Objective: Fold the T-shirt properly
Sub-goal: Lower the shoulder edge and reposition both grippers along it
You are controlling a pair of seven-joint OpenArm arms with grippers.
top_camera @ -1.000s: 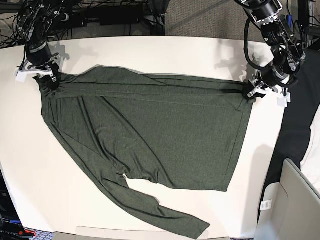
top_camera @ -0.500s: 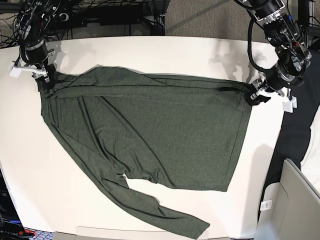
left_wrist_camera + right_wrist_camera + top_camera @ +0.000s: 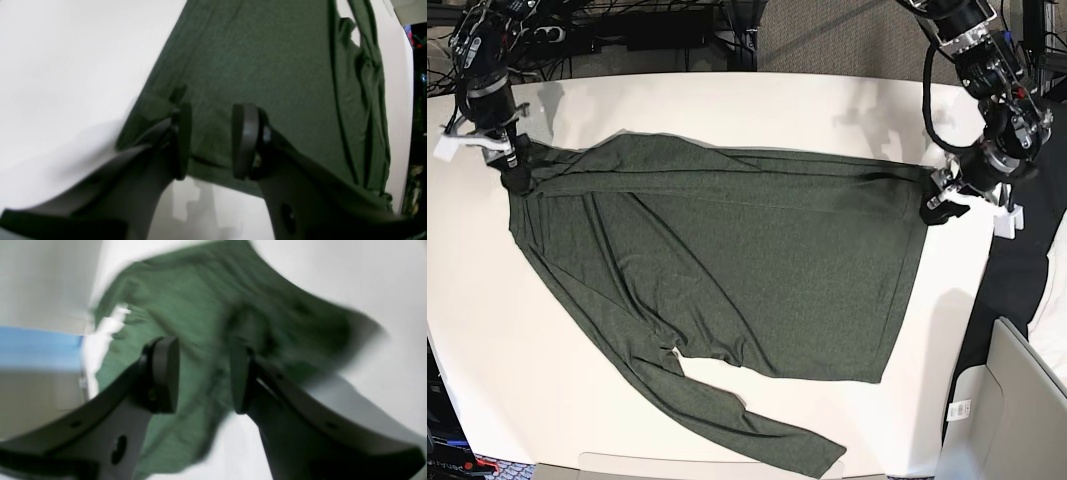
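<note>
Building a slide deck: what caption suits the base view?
Both grippers, left and right, open at opposite ends of the T-shirt spread on the white table.

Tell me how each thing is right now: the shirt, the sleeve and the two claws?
T-shirt: spread flat on the table, far edge folded over.
Near sleeve: lying out straight, not folded.
Left claw: open, nothing held, over the shirt's corner.
Right claw: open, nothing held, over the shirt's other corner.

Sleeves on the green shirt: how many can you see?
1 clearly: a long sleeve of the T-shirt trails toward the table's near edge. The other may be hidden in the folded band along the far edge.
</note>
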